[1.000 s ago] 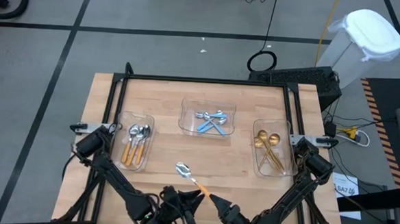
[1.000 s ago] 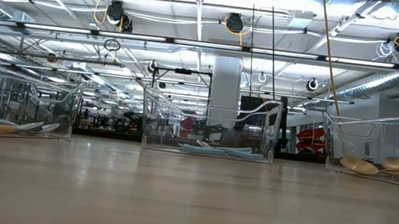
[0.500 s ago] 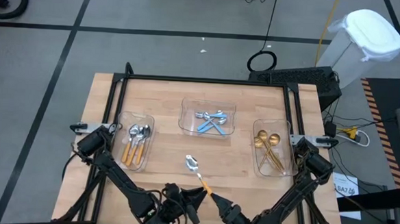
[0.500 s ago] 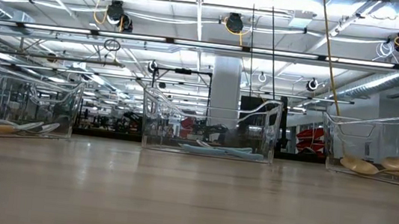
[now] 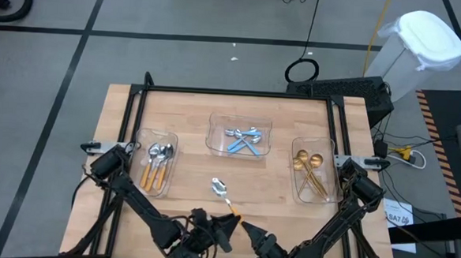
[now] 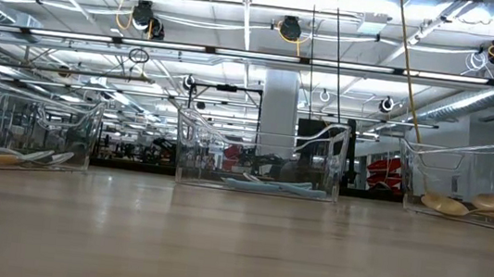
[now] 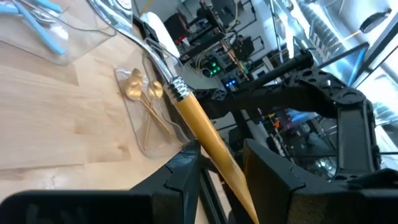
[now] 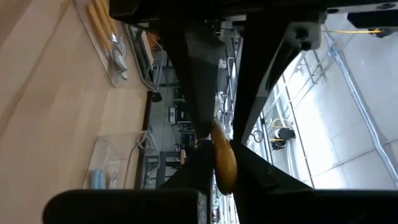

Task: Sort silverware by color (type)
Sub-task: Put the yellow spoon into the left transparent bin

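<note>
Orange, smooth and rod-like, the handle of the orange-handled spoon [image 7: 208, 140] runs up between your left gripper [image 7: 221, 171]'s two dark fingers, which stand about a third apart and are not closed on it. Its silver bowl [image 5: 219, 187] pokes out ahead of the claw over the pale wood-grain table [image 5: 191, 123].

Just beside it on the inner side, your right gripper [image 8: 217, 163] appears to pinch the same handle's rounded tip; its jaws are nearly together, though the close, dark view makes the contact hard to confirm.

Farther out from the claws sit three clear plastic trays with curled rims. The left tray [image 5: 143, 189] holds more orange-handled spoons [image 5: 156, 166]. The middle tray [image 5: 215, 127], straight ahead, holds crossed blue-handled spoons [image 5: 243, 138]. The right tray [image 5: 298, 194] holds thin all-gold spoons [image 5: 310, 169] with round bowls.
</note>
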